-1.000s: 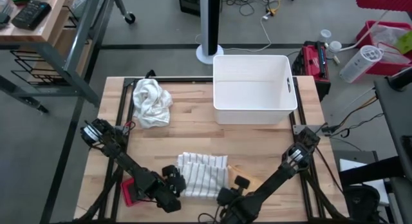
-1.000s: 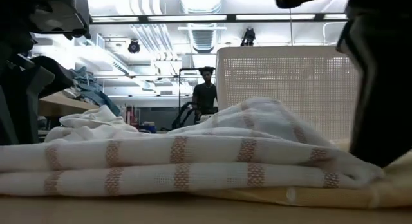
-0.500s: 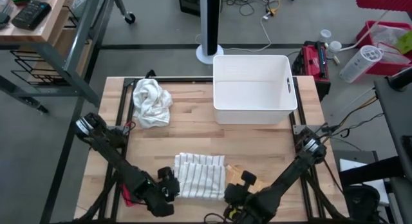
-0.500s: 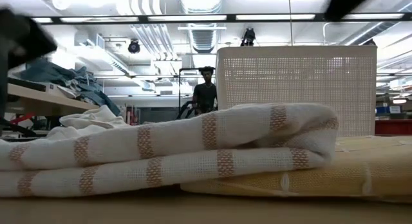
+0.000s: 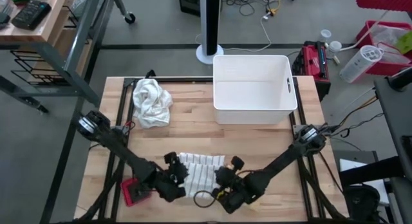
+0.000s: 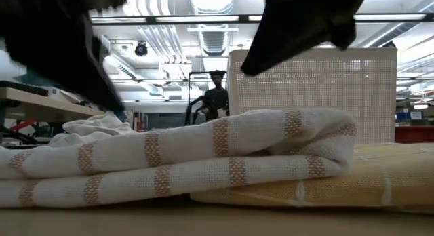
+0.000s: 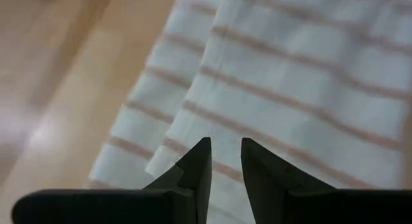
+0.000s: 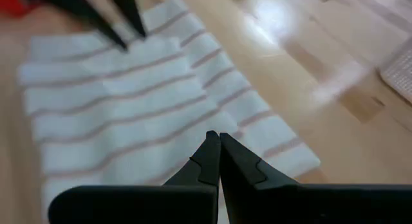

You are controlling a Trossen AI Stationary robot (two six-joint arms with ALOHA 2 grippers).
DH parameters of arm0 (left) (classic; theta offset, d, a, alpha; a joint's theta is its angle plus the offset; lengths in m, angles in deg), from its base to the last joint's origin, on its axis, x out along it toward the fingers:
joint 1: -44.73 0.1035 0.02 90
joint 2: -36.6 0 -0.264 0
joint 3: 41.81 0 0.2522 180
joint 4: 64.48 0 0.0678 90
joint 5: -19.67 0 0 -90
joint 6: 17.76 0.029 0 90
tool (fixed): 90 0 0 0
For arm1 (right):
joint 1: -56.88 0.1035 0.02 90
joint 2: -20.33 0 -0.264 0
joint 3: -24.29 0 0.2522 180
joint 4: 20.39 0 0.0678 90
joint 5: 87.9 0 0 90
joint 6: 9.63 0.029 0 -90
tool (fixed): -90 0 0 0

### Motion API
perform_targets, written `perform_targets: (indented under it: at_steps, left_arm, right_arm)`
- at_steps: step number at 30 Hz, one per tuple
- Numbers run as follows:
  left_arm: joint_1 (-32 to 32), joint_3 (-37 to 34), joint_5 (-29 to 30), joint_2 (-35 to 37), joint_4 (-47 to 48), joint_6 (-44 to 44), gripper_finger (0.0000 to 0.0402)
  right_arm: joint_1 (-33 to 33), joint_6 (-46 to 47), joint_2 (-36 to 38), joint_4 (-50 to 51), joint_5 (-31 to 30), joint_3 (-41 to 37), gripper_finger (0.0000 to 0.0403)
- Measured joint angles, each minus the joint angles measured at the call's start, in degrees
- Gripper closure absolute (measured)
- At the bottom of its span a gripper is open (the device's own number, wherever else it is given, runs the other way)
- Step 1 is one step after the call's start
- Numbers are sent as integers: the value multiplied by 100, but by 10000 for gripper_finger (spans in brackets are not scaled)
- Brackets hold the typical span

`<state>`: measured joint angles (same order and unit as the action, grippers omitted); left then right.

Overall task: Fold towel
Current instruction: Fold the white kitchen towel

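— Start with the big things; what do you see from there?

— The wooden table (image 5: 257, 147), with the white bin (image 5: 254, 89) at its far edge; a crumpled white cloth (image 5: 152, 102) far left; and the striped towel (image 5: 201, 172) lying flat near the front edge, between the two arms, already doubled into a thick pad. It partly rests on a yellow cloth (image 6: 352, 182), which shows best from table height.

— And the grippers?

— The left gripper (image 7: 225, 161) hangs over the towel's left edge, its fingers a narrow gap apart with nothing between them; the right gripper (image 8: 219, 150) is over the right side of the towel, fingers pressed together, holding nothing.

— How would that towel handle?

— Light and soft, I'd say; a limp weave that sags from wherever it's lifted, and the layers may slide apart. I'd take hold at the edge corners, pinching all layers together; the stacked hems show plainly by the left fingers (image 7: 199, 166).

— Anything you can't make out?

— From above the arms cover the towel's near edge; from the low view they're just dark shapes, so I can't tell whether either one touches the cloth. There's a red object (image 5: 131, 192) near the left arm, partly covered; I can't name it.
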<state>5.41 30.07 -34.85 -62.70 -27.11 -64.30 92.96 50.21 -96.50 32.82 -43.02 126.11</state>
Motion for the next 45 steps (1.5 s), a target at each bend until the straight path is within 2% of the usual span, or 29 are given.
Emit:
perform_targets:
  at_steps: [4,8,16,30,32,35,37,40,45]
  left_arm:
    - [199,-226,-522,-142,-67,-174,326]
    - [390,-316,-752,-159,-82,-400,326]
    - [452,-408,-820,-147,233,-977,326]
    - [276,-449,-772,12,348,-1098,326]
    - [234,-449,-708,29,343,-1097,326]
    - [163,-447,-631,93,339,-1098,326]
    - [119,-447,-624,145,338,-1104,326]
    - [-2,-447,-600,285,326,-1134,326]
    - [-361,-445,-210,423,296,-1194,326]
  right_arm:
    - [4,209,-43,-496,-135,-411,403]
    - [-44,640,-140,-557,-127,-773,403]
    - [-20,1257,-169,-602,118,-1347,403]
    - [30,408,430,-550,158,-1044,403]
    - [39,408,585,-550,345,-1063,403]
    - [51,349,801,-545,1224,-1134,403]
    - [73,308,895,-521,1571,-1179,403]
    - [116,319,1001,-332,1722,-1210,403]
    - [155,481,1021,22,1720,-1244,403]
